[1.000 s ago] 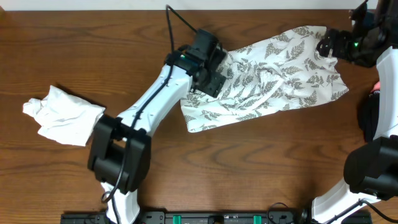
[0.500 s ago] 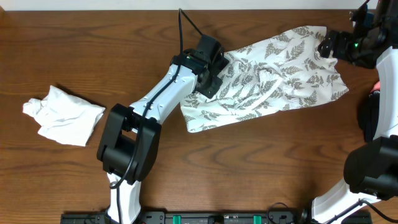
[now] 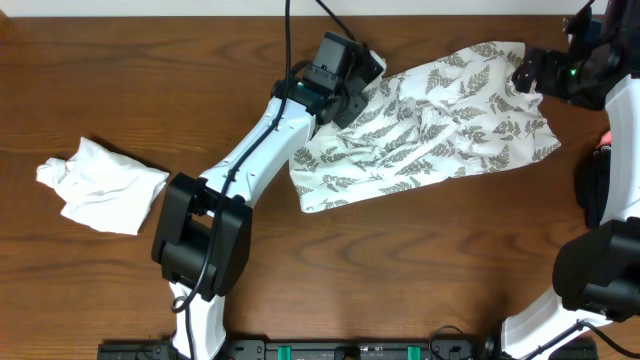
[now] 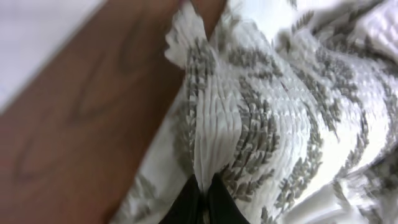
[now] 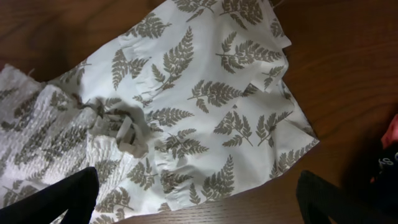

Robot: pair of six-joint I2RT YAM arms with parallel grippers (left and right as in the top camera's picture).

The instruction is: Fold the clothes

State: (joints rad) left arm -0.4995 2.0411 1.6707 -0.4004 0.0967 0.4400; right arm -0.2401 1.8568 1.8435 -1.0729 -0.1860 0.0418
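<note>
A large cream-white fern-print garment (image 3: 440,120) is spread across the right half of the brown wooden worktop (image 3: 150,80), lying slantwise with its far end near the back edge. It is printed all over with grey-green fern leaves. One part is gathered into fine ribbed pleats, the rest lies smoother with loose wrinkles, and a small fabric tie (image 5: 127,137) is seen near the middle. A plain white garment (image 3: 100,185) is bunched in a crumpled heap at the left, well apart from the printed one.

The left gripper (image 4: 201,200) is pressed together on a raised ridge of the pleated cloth at the garment's upper left edge. Only the black fingertips are seen in the left wrist view, which is blurred. The right gripper (image 5: 198,177) is held spread wide above the garment's right end, its fingers cut off at the lower corners.

A dark shape (image 5: 388,162) with a reddish patch is cut off at the right edge and cannot be made out.
</note>
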